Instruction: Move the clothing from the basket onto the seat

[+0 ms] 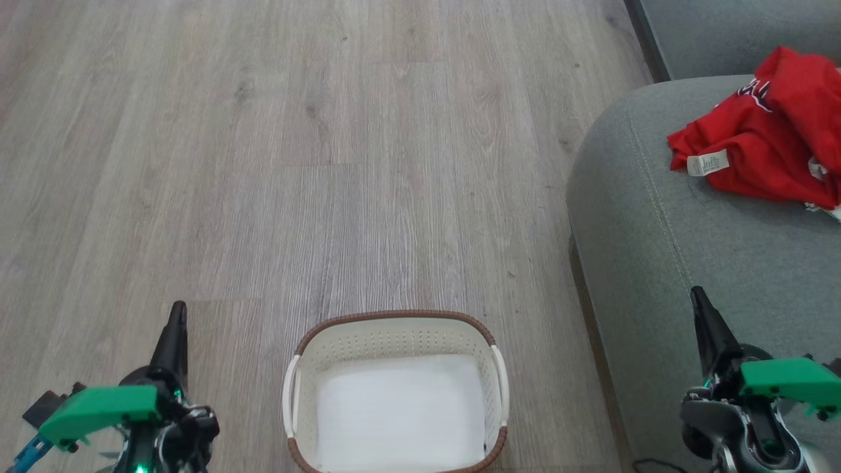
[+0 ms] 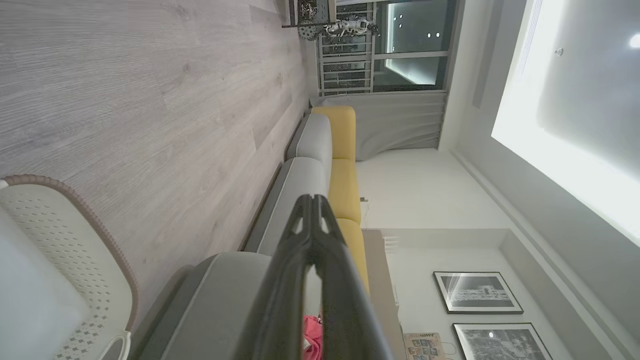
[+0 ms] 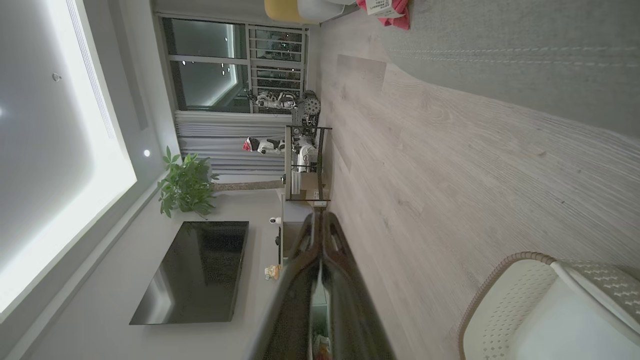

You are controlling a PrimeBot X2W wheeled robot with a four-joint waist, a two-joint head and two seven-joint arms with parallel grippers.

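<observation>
- Our left gripper (image 1: 177, 314) is clenched. Its two dark fingers are pressed together with nothing between them, and it hangs over the wooden floor (image 1: 328, 164), left of the basket.
- Our right gripper (image 1: 698, 303) is likewise closed on nothing, and its joined fingers show against the near part of the seat.
- The basket (image 1: 394, 316) stands on the floor between our two grippers, and neither touches it. Its white bottom lies in plain sight inside the brown rim.
- The clothing (image 1: 755, 141) lies on the seat (image 1: 657, 249) as a crumpled red heap, well apart from the basket and beyond our right gripper. A small white label (image 1: 707, 163) shows at its left edge.
- The grey-green seat, with its stitched seam, sits to the right of the basket, with a strip of floor between them.
</observation>
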